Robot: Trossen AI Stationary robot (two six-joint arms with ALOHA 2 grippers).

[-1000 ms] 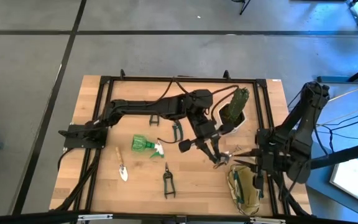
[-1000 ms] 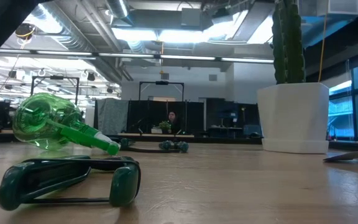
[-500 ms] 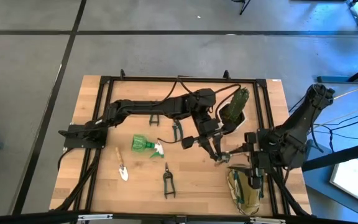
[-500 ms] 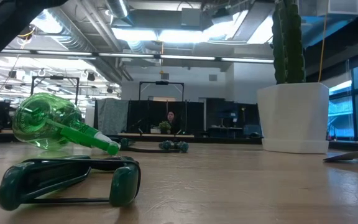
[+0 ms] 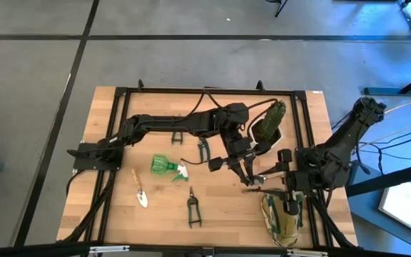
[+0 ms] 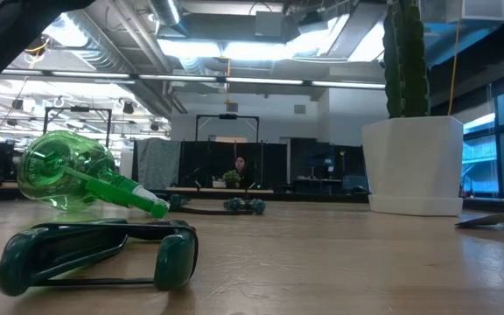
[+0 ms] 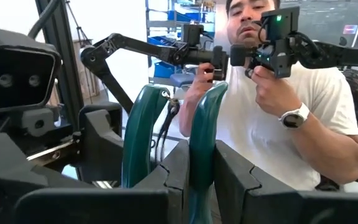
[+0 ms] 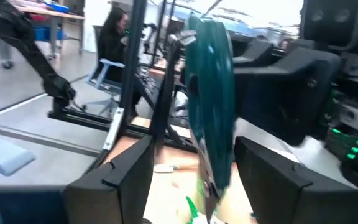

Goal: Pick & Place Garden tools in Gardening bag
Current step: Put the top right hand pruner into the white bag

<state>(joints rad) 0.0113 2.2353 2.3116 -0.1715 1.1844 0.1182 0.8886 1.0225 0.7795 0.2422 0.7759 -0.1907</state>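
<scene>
At left of the high view a trowel (image 5: 140, 190) lies flat, then the spray bottle (image 5: 165, 165), then shears (image 5: 192, 208) lower centre. Mid-frame, the left gripper (image 5: 247, 183) is clamped on green-handled pruning shears (image 7: 199, 134). The right gripper (image 5: 271, 180), fingers parted around those handles, is seen just beside it. The gardening bag (image 5: 280, 218) sits lower right, below both grippers.

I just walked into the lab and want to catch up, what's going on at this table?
The left gripper, shut on a pair of shears, holds them near the bag. The right gripper is open, with its fingers on either side of one handle, so it looks like a handover. A bottle, a trowel and three more shears lie on the table.
</scene>
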